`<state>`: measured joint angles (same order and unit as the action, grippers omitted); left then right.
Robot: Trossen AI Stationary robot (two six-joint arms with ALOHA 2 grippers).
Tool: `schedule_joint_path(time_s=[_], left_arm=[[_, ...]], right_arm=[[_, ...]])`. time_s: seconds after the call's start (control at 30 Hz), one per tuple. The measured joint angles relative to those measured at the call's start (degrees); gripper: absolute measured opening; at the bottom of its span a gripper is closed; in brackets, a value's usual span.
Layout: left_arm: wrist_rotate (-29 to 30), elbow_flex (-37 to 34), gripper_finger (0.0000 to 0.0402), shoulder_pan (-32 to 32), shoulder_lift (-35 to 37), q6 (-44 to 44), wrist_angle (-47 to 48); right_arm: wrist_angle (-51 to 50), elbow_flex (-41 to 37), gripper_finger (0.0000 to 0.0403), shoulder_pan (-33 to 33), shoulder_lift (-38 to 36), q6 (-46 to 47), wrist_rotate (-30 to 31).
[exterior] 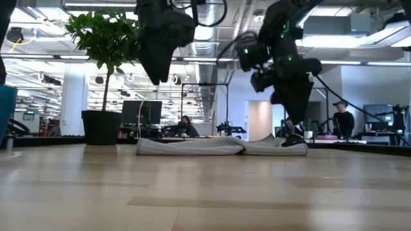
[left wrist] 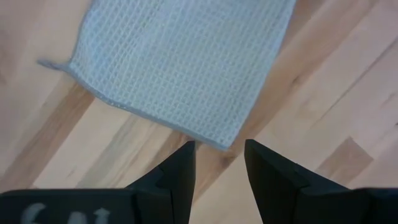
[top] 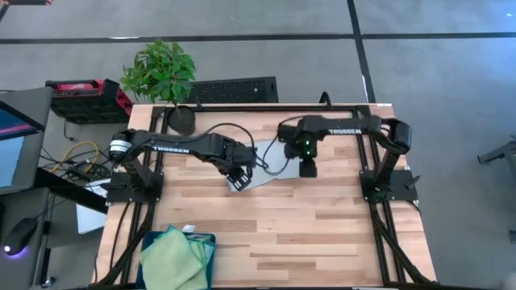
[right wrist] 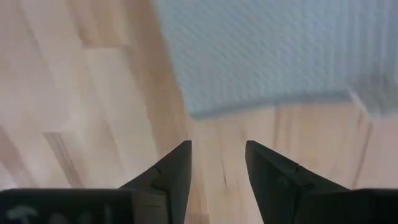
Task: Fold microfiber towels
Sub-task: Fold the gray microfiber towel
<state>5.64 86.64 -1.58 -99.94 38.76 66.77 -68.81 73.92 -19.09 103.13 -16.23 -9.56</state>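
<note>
A pale grey microfiber towel (top: 278, 165) lies folded and flat on the wooden table (top: 322, 234), a little beyond its middle; in the low view it is a low strip (exterior: 212, 146). My left gripper (left wrist: 219, 144) hangs open above the towel's left near corner (left wrist: 227, 142), pointing down, with nothing between its fingers. My right gripper (right wrist: 217, 144) is open too. It points down over bare wood just off the towel's right near edge (right wrist: 267, 102). In the high view the two grippers (top: 239, 176) (top: 308, 169) flank the towel.
A dark teal bin (top: 211, 242) at the near left corner holds a light green towel (top: 173, 256). A potted plant (top: 161, 72) stands at the far left edge. The near half of the table is bare wood. People sit and stand in the room behind (exterior: 340, 119).
</note>
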Motion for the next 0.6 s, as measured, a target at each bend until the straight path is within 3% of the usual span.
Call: schedule_joint_path(time_s=[0.3,0.5,0.6], left_arm=[[3.27,4.32,0.0131,4.76,0.02,4.16,6.41],[6.65,6.53,0.0131,7.67,0.02,5.47,9.77],[7.18,7.04,0.0131,8.43,0.02,5.47,9.97]], right_arm=[[12.4,-6.17,0.0172,10.95,-0.82,-7.79,0.71],[20.07,-9.46,0.0172,13.84,-0.7,-5.11,11.6],[20.45,-9.41,0.0173,14.19,-0.72,-2.69,12.88]])
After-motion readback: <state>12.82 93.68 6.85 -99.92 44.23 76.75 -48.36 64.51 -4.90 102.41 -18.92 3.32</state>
